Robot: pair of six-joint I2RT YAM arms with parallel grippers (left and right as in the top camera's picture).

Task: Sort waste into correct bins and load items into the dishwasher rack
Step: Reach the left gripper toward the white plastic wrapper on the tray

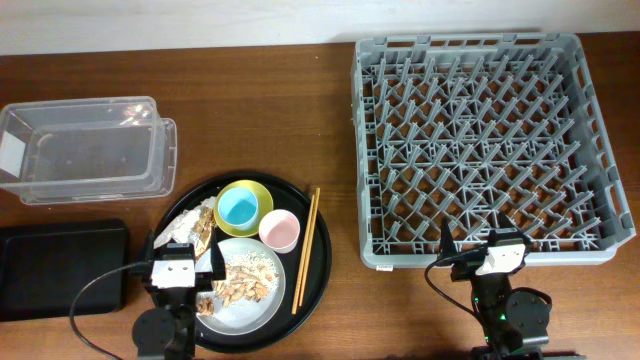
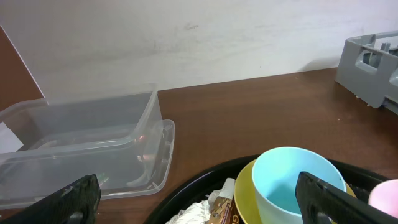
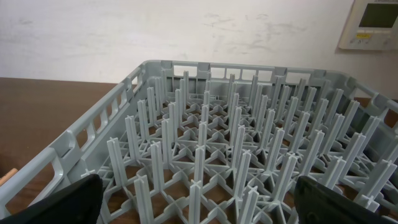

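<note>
So, containers first. Your clear tub (image 1: 85, 150) sits at the far left and shows just wood grain through its bottom. The shallow black tray (image 1: 60, 270) lies right in front of it, nearer you. All the dishes and waste are on the big round serving tray (image 1: 318, 268), between the bins and the rack:

- The light blue cup (image 1: 238, 208) stands inside the yellow bowl (image 1: 260, 192).
- The pink cup (image 1: 279, 230) is upright, just beside the bowl.
- The chopsticks (image 1: 305, 250) lie together along the tray's right side.
- The white plate (image 1: 264, 308) is at the near edge, with the tan food scraps (image 1: 245, 277) on it.
- The napkins (image 1: 183, 226) and gold-brown wrapper (image 1: 204, 232) are bunched left of the plate. Your left arm covers part of that pile, so I can't see all of it.

The grey dishwasher rack (image 1: 480, 42) is on the right, showing only pegs and lattice.

Your left gripper (image 1: 187, 250) hangs over the near-left part of the serving tray. Its fingers (image 2: 71, 202) are spread wide and hold nothing. Your right gripper (image 1: 488, 243) is at the rack's near rim, also wide open and holding nothing.

Everything sits on a dark brown wooden table (image 1: 300, 90). Behind it is a scuffed white wall (image 2: 217, 37) with what looks like a small control panel (image 3: 373, 22).
</note>
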